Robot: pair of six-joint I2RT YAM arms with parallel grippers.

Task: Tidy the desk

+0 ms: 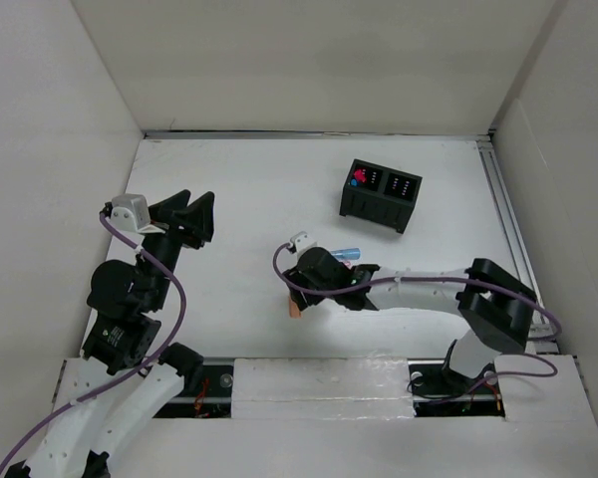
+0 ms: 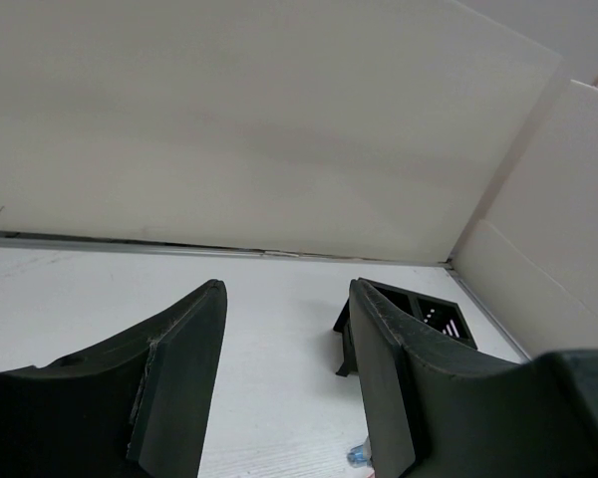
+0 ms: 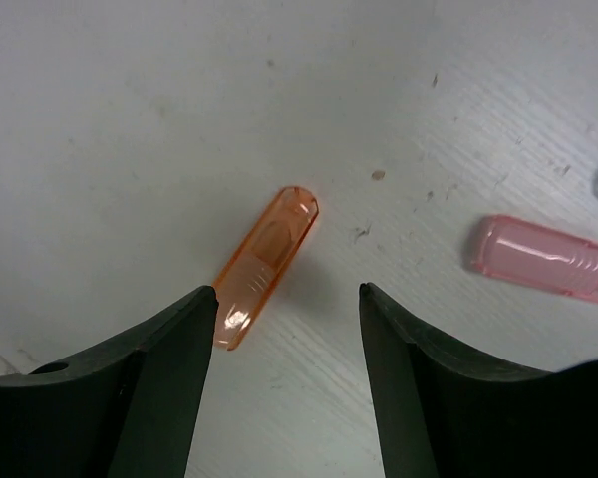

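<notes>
I log the right arm reaching low across the white bench, right tool spread, pointing down over an orange cap lying mid-bench; left tool spread, raised, aimed rearward.

A compartmented box sits on the worktop, toward its far right corner. Nearer the middle, the right end effector hangs over a small cap lying flat between its spread fingers. A second cap lies apart, beyond one finger. The left end effector stands well left of the box.
</notes>
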